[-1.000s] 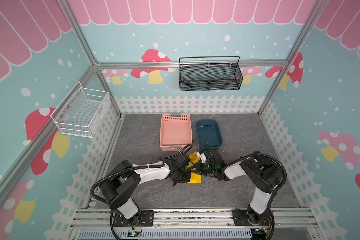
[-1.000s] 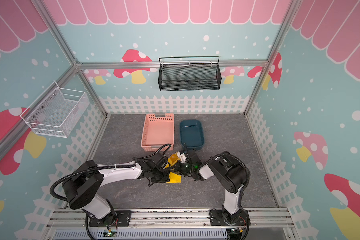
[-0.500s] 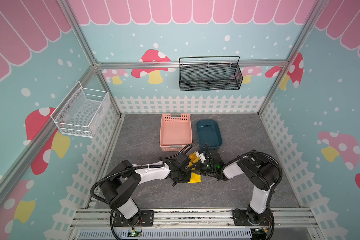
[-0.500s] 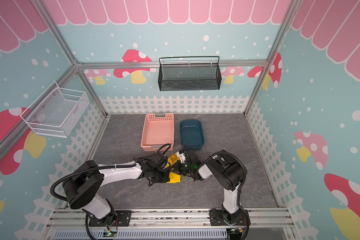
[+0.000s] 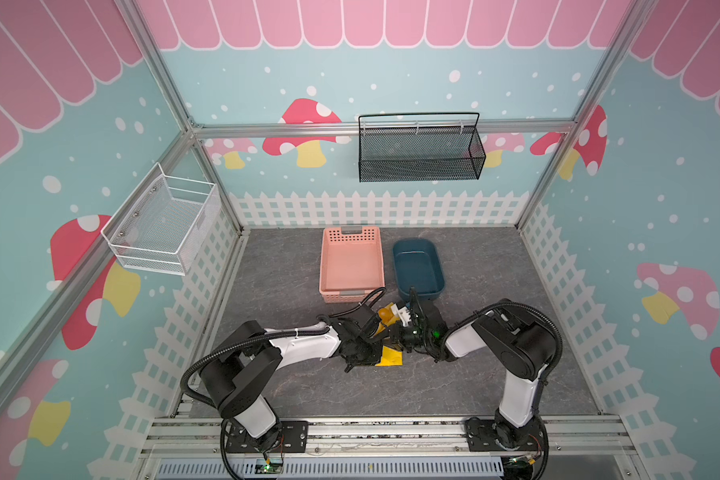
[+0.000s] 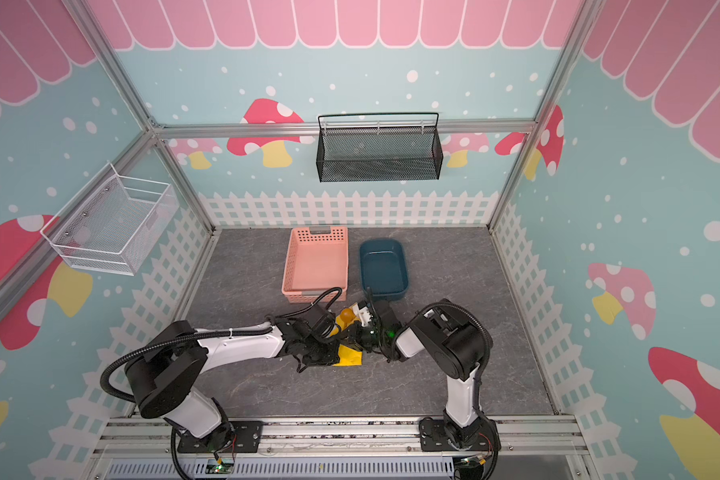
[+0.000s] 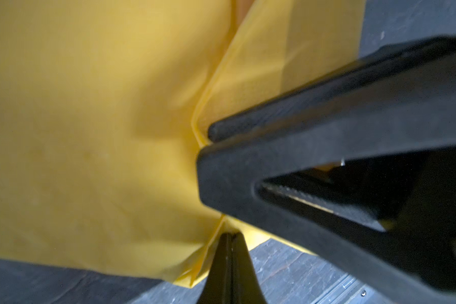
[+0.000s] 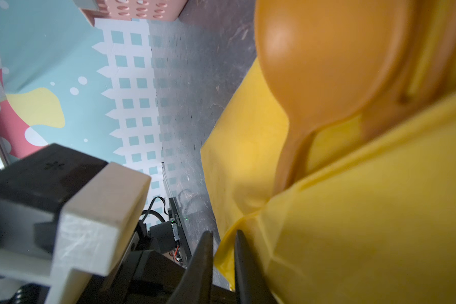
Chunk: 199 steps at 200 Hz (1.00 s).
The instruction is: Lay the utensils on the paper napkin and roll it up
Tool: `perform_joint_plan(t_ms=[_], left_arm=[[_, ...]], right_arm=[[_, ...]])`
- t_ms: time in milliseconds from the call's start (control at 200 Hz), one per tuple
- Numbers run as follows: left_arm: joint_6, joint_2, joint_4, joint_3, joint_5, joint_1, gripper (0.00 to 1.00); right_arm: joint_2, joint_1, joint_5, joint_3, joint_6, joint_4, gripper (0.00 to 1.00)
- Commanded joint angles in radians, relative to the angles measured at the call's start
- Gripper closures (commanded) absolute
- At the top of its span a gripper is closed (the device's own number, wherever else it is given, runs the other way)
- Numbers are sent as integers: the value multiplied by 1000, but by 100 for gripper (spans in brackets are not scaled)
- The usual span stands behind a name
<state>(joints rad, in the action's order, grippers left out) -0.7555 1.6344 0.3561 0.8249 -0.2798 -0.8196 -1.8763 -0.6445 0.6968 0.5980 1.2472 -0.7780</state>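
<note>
Left wrist view: left gripper [image 7: 228, 235] jaws are pressed together, pinching a folded edge of the paper napkin [image 7: 90, 131]. Right wrist view: right gripper [image 8: 223, 237] jaws stand narrowly apart, with the napkin's fold lying in the gap. The spoon [image 8: 327, 58] lies on the napkin, bowl exposed, its handle running under the folded-over flap. A second orange piece [image 8: 421, 65] lies beside it, too blurred to name. Both top views: the napkin sits on the grey table [image 5: 495, 374] between the two grippers, just in front of the pink basket [image 5: 352, 262] and blue tub [image 5: 418, 266]. The spoon's long axis runs front to back, with the bowl pointing toward the basket.
</note>
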Motion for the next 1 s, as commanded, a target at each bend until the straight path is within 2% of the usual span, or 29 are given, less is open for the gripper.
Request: perform_joint_plan(t_ms=[0, 190, 400, 560, 715, 831, 991], left_arm=[[-7, -40, 25, 3, 42, 3, 100], [-13, -119, 64, -13, 119, 33, 100], [-12, -183, 64, -49, 119, 114, 100], [10, -154, 58, -9, 86, 143, 100], [14, -88, 33, 49, 48, 143, 100], [10, -38, 10, 80, 20, 143, 100], [5, 22, -20, 89, -21, 143, 100]], right_arm=[[-15, -10, -3, -6, 4, -14, 75], [-47, -10, 3, 1, 1, 7, 69], [-38, -9, -1, 6, -12, 31, 69], [-43, -11, 2, 7, -10, 31, 77], [-44, -11, 4, 8, -9, 31, 92], [-47, -11, 7, 9, -9, 31, 99], [-49, -11, 10, 10, -11, 34, 100]])
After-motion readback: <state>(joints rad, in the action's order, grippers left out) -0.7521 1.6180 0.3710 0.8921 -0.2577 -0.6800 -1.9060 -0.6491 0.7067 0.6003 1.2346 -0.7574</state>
